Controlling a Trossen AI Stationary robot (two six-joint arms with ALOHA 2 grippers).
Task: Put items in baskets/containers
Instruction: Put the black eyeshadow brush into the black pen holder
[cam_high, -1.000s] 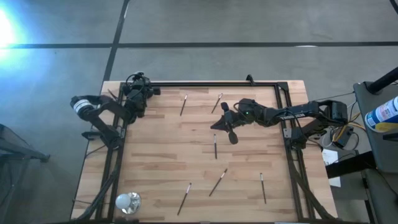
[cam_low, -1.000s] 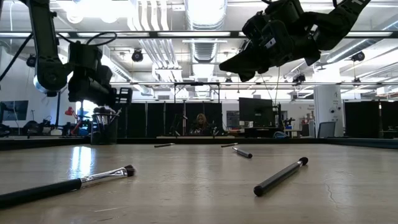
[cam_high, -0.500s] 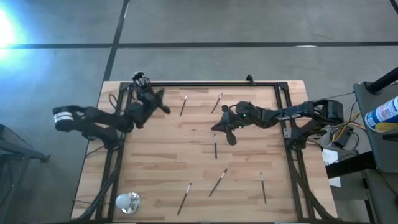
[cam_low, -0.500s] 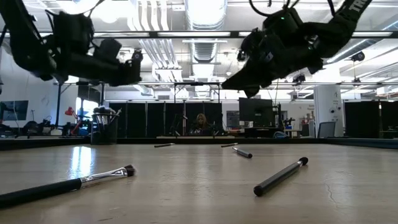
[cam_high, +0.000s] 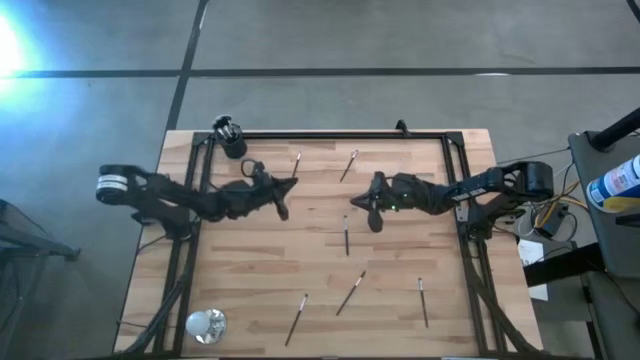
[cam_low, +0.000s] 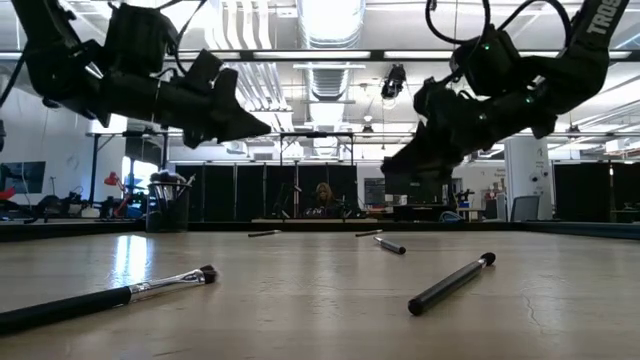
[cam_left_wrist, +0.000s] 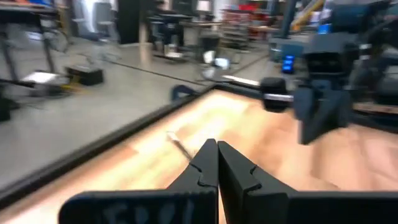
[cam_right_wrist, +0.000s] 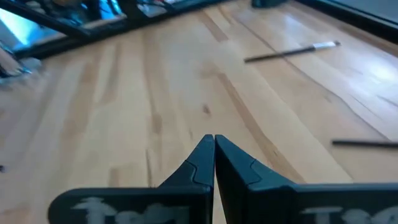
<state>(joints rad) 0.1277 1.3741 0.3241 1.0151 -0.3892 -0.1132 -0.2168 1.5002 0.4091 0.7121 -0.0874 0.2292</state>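
The black cup (cam_high: 232, 140) stands at the table's far-left corner with several brushes upright in it; the low view shows it too (cam_low: 168, 205). More thin brushes lie flat on the wood: two near the far edge (cam_high: 295, 168) (cam_high: 349, 165), one in the middle (cam_high: 346, 237), three toward the near edge (cam_high: 350, 292) (cam_high: 297, 318) (cam_high: 423, 302). My left gripper (cam_high: 290, 185) hovers shut (cam_left_wrist: 216, 146) just near of the far-left brush. My right gripper (cam_high: 355, 200) hovers shut (cam_right_wrist: 214, 140) above the table's middle, between a far brush and the middle brush. Neither holds anything.
A shiny whitish round object (cam_high: 205, 324) sits at the near-left corner. A black frame rail (cam_high: 340, 136) runs along the far edge and down both sides. The two grippers face each other across a small gap at mid-table. Bare wood lies left of centre.
My left gripper has swung away from the cup at the far-left corner, toward the table's middle and a little nearer, its arm stretching out level. My right gripper has come down closer to the table and stayed near the middle. The brushes lie as before.
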